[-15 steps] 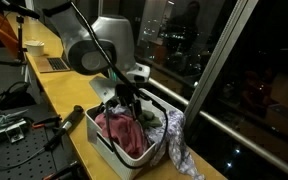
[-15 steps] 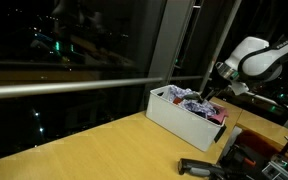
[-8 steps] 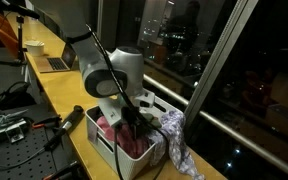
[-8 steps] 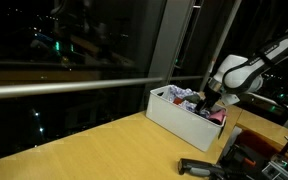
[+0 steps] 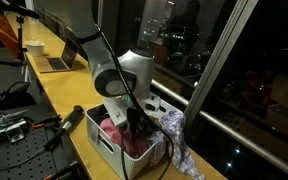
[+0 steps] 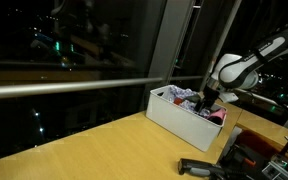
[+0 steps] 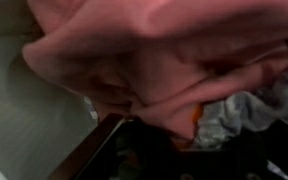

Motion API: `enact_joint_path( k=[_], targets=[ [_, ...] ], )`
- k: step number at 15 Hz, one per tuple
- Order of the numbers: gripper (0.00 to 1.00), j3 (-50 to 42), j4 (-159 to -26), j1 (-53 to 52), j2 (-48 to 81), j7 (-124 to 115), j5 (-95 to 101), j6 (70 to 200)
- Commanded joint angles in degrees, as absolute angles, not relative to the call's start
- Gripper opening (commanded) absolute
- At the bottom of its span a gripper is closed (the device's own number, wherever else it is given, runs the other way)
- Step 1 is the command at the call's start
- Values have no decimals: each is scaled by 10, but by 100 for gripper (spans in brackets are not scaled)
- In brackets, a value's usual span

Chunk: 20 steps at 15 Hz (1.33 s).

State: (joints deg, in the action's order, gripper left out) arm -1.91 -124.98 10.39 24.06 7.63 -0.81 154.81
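— Filling the wrist view: pink cloth, bunching up close under the camera, lying inside the white bin.
— And the gripper?
— Hanging low in that cloth, fingers hiding under the folds; not showing whether spreading or clamping.
— Farther off?
— Patterned cloth draping over the bin's rim and down its outside, bin sitting on the wooden bench, running beside the dark window.
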Motion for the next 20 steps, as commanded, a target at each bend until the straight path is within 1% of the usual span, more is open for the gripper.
enact_joint_path(
  k=[1, 2, 3, 4, 6, 12, 16, 20],
  targets=[
    [19, 11, -1260, 123, 170, 113, -64, 1485],
    [13, 14, -1261, 120, 148, 118, -77, 1468],
    [5, 16, -1261, 117, 128, 124, -89, 1452],
    [1, 17, -1261, 112, 104, 127, -100, 1434],
    [5, 18, -1258, 101, 59, 133, -119, 1397],
    [5, 23, -1204, 28, -43, 115, -106, 1302],
    [5, 58, -1152, -39, -63, 108, -95, 1267],
    [5, 112, -1089, -105, -38, 80, -94, 1244]
  ],
)
